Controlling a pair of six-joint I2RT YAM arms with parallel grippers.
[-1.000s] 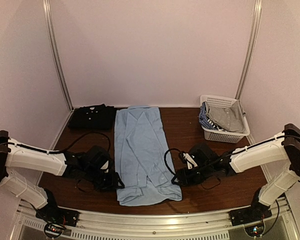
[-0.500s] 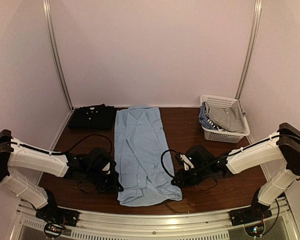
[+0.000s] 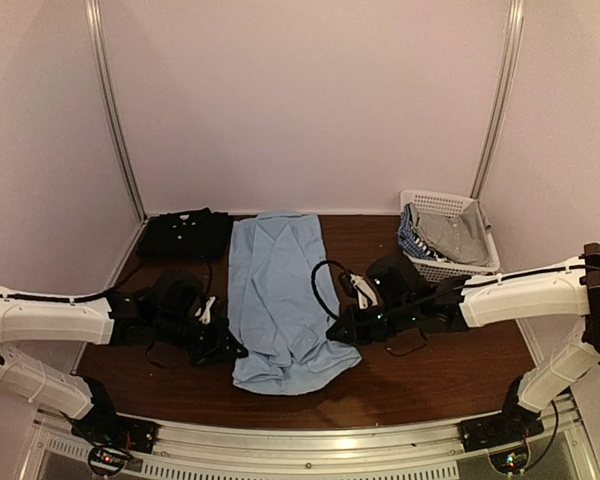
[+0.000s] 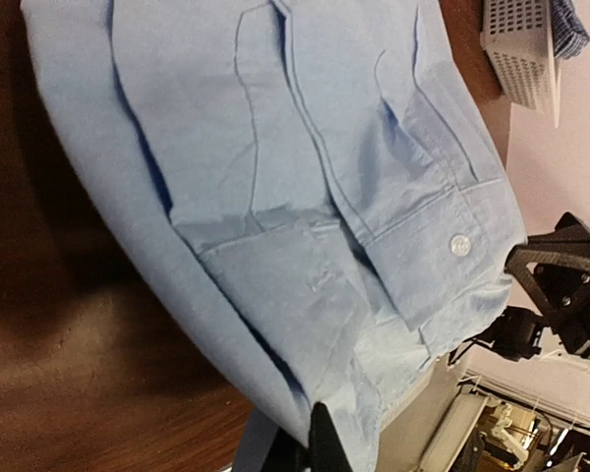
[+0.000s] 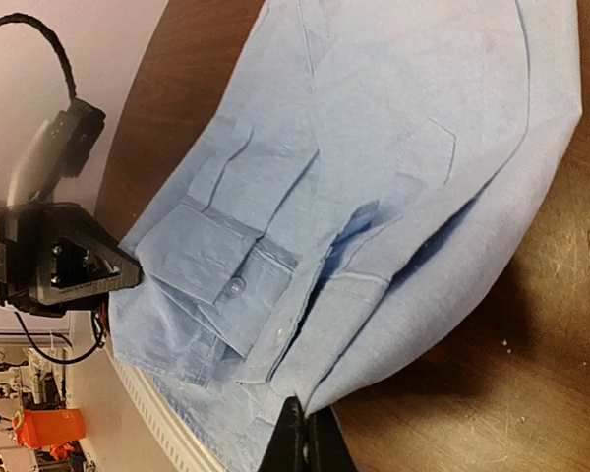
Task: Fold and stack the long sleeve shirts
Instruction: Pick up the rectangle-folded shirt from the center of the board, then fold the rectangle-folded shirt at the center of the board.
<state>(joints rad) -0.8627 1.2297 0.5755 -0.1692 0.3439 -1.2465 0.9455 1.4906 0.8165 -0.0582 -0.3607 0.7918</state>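
A light blue long sleeve shirt [image 3: 278, 285] lies lengthwise down the middle of the table, sleeves folded in, its near end raised and bunched. At the shirt's near left corner my left gripper [image 3: 236, 350] is shut on the hem; the left wrist view shows the cloth [image 4: 305, 177] pinched at the fingertips [image 4: 320, 442]. My right gripper [image 3: 335, 335] is shut on the near right corner, where the cloth [image 5: 374, 167] is clamped between the closed fingers [image 5: 305, 433]. A folded black shirt [image 3: 183, 235] rests at the back left.
A white lattice basket [image 3: 435, 200] holding more clothes stands at the back right against the wall. Cables loop beside both wrists. The metal rail of the table's near edge runs in front of the lifted hem.
Both grippers closed on the near corners of the light blue shirt. They then moved away from the near edge, lifting the hem and bunching the shirt's near end.
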